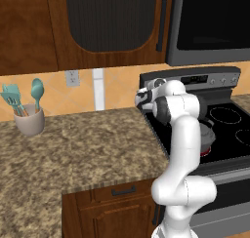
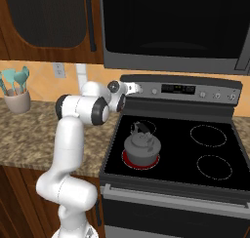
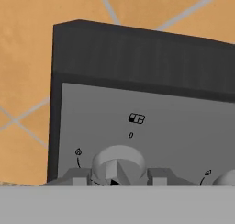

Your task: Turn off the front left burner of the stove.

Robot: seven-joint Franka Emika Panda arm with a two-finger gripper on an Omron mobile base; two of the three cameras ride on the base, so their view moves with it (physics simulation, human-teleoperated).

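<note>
The stove has a black glass top, and its front left burner glows red under a grey kettle. The same red glow of the burner peeks out beside my arm in the left base view. My gripper is up at the left end of the raised back panel. In the hand view my gripper straddles the leftmost knob, with a fingertip close on each side. It looks open around the knob. A "0" mark sits above the knob.
A second knob sits just to the right on the panel. The black microwave hangs low above the stove. Three unlit rings, such as the back right one, mark the other burners. A utensil cup stands on the granite counter to the left.
</note>
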